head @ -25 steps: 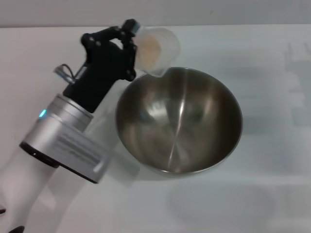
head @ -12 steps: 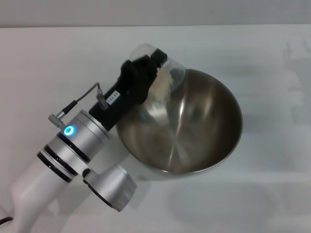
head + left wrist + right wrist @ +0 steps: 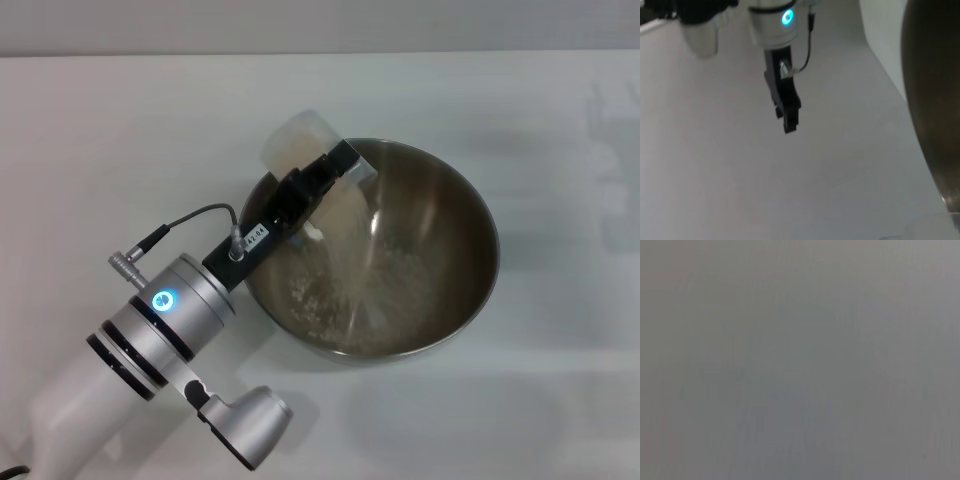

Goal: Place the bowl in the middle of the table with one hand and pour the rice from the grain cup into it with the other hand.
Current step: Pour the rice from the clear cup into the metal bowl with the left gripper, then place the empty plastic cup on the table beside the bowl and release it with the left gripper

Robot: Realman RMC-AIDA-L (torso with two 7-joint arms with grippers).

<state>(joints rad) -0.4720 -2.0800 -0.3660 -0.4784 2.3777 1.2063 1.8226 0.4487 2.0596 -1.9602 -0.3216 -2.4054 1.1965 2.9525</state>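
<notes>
The steel bowl point(image 3: 470, 200) stands on the white table point(image 3: 90, 130) near its middle. My left gripper point(image 3: 322, 172) is shut on the grain cup point(image 3: 298, 142) and holds it tipped over the bowl's far-left rim. Rice point(image 3: 345, 245) streams from the cup and gathers as a loose heap point(image 3: 325, 300) on the bowl's bottom. In the left wrist view the bowl's outer wall point(image 3: 935, 100) fills one side, and my right gripper point(image 3: 787, 112) hangs far off under its arm with a blue light. The right wrist view shows only plain grey.
The left arm's silver wrist with its blue light point(image 3: 160, 300) and cable point(image 3: 190, 220) lies over the table to the left of the bowl. White tabletop point(image 3: 560, 400) lies bare to the right of and in front of the bowl.
The left wrist has rolled further, tipping the cup from upright beside the bowl's rim to mouth-down over the bowl. Rice now streams out and collects in the bowl, which was empty before.
</notes>
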